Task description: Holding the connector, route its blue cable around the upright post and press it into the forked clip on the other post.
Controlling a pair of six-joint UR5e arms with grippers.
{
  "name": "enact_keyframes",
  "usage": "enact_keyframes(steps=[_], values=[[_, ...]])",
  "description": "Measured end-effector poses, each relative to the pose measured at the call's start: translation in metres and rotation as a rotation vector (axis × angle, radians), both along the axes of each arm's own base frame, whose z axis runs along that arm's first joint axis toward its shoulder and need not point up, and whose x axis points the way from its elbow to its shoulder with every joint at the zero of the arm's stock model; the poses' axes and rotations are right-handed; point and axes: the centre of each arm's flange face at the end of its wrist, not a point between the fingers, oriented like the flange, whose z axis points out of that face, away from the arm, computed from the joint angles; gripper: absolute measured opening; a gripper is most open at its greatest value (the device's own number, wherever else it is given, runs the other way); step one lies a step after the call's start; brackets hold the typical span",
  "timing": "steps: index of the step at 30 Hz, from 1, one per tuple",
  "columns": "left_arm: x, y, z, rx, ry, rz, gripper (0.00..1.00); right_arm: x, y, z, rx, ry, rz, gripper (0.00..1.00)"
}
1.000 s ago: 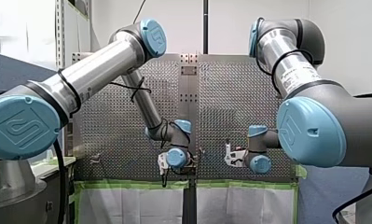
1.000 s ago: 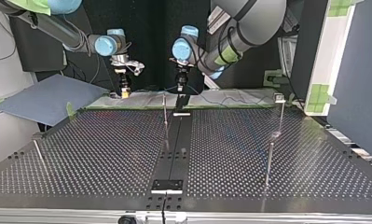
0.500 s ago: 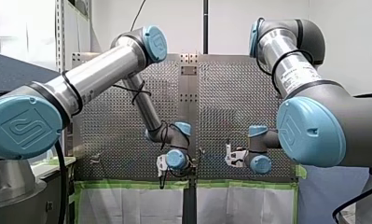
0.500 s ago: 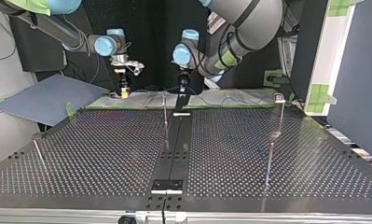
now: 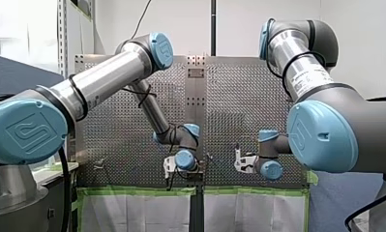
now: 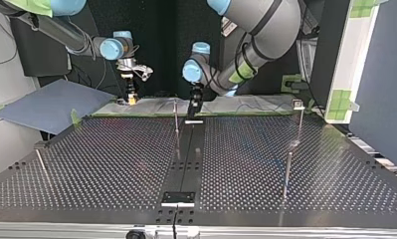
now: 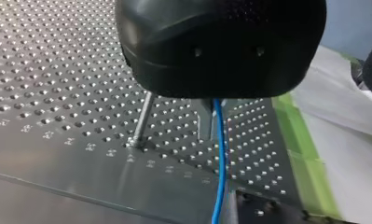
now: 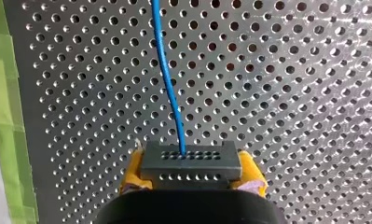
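Note:
In the right wrist view my right gripper (image 8: 190, 171) is shut, its yellow pads (image 8: 130, 179) clamping a dark grey connector (image 8: 190, 161). A blue cable (image 8: 167, 79) leaves the connector and runs ahead over the perforated table (image 8: 291, 93). In the left wrist view my left gripper (image 7: 214, 127) is shut on the blue cable (image 7: 219, 158), which hangs down from between its fingers. A thin upright post (image 7: 141, 120) stands just beside it. In the top view my left gripper (image 6: 194, 103) hangs next to the middle post (image 6: 176, 117), and my right gripper (image 6: 131, 97) is further to the view's left.
A tall post (image 6: 300, 122) with a small block on top stands at the top view's right, a shorter post (image 6: 287, 172) nearer. Another short post (image 6: 41, 162) leans at the left. A black strip (image 6: 186, 159) runs down the table's middle. Green tape (image 7: 300, 140) edges the table.
My left arm's wrist has swung and its gripper has dropped a little closer to the table beside the middle post. My right arm has stayed still.

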Motion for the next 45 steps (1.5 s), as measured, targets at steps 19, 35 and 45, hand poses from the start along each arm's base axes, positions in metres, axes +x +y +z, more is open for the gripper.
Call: enact_keyframes(steps=[19,35,45], values=[[0.035,0.006,0.016,-0.016,-0.030,-0.013,0.02,-0.015,-0.019,0.005,-0.006,-0.017,-0.048,0.00],[0.037,0.009,0.015,-0.008,-0.029,-0.013,0.02,-0.019,-0.025,-0.009,0.011,-0.007,-0.061,0.00],[0.037,0.009,0.015,-0.003,-0.029,-0.013,0.02,-0.018,-0.033,-0.030,0.042,0.000,-0.064,0.00]])
